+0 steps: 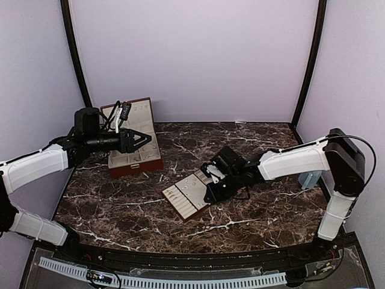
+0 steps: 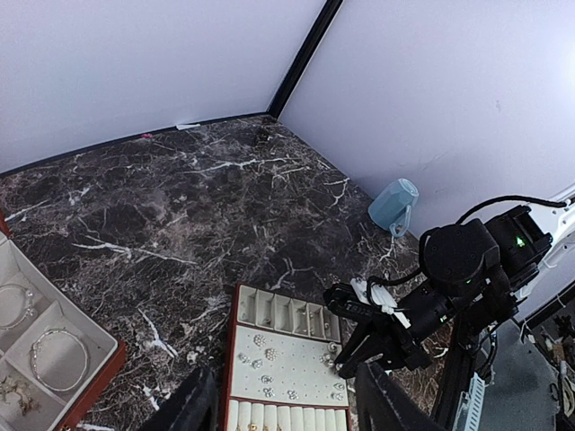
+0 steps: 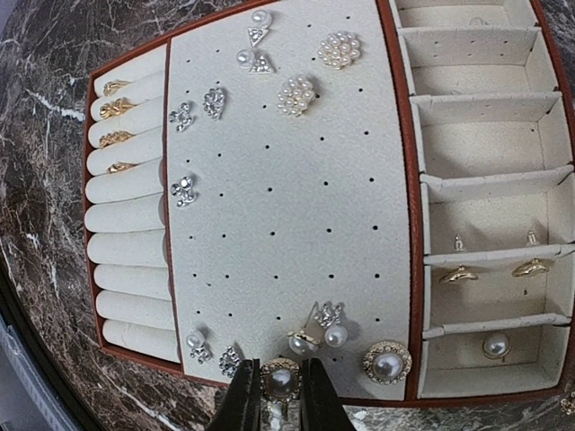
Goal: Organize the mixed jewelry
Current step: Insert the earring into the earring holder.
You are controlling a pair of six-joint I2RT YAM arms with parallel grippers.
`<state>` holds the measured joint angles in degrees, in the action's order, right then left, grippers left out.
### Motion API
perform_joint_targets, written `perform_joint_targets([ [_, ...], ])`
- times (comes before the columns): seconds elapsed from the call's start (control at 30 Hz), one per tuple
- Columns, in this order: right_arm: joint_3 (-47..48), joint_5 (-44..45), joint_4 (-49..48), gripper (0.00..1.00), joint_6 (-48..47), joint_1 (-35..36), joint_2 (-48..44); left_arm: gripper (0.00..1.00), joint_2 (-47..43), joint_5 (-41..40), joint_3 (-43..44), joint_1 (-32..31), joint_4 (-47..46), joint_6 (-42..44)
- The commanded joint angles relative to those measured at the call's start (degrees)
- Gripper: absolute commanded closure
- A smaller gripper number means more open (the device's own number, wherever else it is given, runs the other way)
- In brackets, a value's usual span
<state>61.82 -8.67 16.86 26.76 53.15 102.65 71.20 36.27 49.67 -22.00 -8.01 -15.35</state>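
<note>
table: dark brown marble top point(image 1: 252, 211) with white veins, fills the lower half of the top view
upper left: reddish-brown box point(image 1: 137, 164) with cream lining, lid open, resting on the table
centre: cream slotted tray point(image 1: 187, 195), lying flat and angled
right edge: pale blue cup point(image 1: 308, 179), well apart from the tray

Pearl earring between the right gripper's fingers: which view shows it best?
Right wrist: the pearl earring shows large between the fingers of the right gripper, at the tray edge. Left wrist and top views show that gripper over the tray, the earring too small to tell.
</note>
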Motion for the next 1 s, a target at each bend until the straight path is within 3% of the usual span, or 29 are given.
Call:
perform_joint_targets([
  [0.0,0.37,1.66,1.99,0.92,-0.57,0.22,1.69,0.44,-1.50,0.99,-0.80,0.32,-0.84,-0.16],
  [0.37,1.36,2.51,3.45,0.89,-1.09,1.56,3.56,0.44,-1.75,0.83,-0.80,0.30,-0.78,-0.02],
  [0.97,2.34,4.11,5.64,0.75,-0.69,1.84,2.45,0.44,-2.38,0.90,-1.06,0.36,-0.87,-0.05],
])
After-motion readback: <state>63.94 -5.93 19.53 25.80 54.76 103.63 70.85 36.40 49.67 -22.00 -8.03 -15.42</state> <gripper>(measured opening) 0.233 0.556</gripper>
